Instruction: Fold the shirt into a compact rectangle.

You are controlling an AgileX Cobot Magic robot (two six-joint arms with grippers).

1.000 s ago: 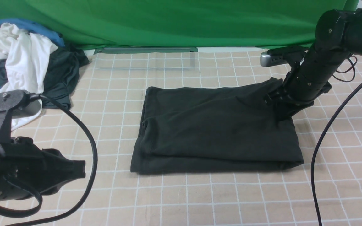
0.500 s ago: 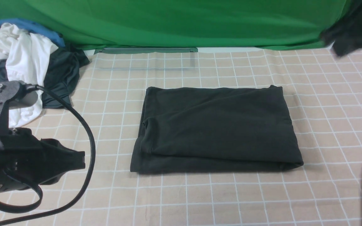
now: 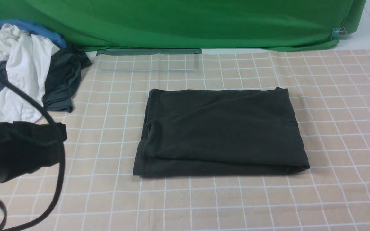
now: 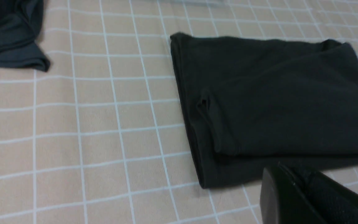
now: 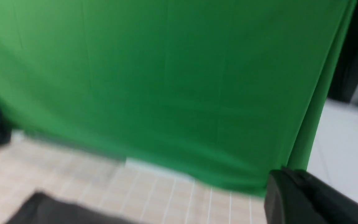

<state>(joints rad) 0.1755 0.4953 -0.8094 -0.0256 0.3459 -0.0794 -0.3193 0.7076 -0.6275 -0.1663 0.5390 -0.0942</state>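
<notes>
The black shirt [image 3: 220, 131] lies folded into a flat rectangle on the middle of the checked cloth, with a layered fold along its near and left edges. It fills the right side of the left wrist view [image 4: 275, 102]. My left gripper [image 3: 63, 133] hangs at the table's left side, apart from the shirt, and looks blurred. Its jaws are shut with nothing between them [image 4: 278, 174]. My right gripper [image 5: 283, 177] is out of the front view. It is raised and faces the green backdrop, shut and empty. A dark corner of the shirt [image 5: 57, 211] shows below it.
A pile of white [image 3: 21, 70], blue [image 3: 34, 29] and dark grey [image 3: 63, 80] garments sits at the far left. The green backdrop [image 3: 185, 22] closes off the table's far edge. A black cable [image 3: 56, 166] loops by the left arm.
My right arm let go of the shirt's far right corner, rose out of the front view and shut. My left arm rose a little. The shirt stayed put.
</notes>
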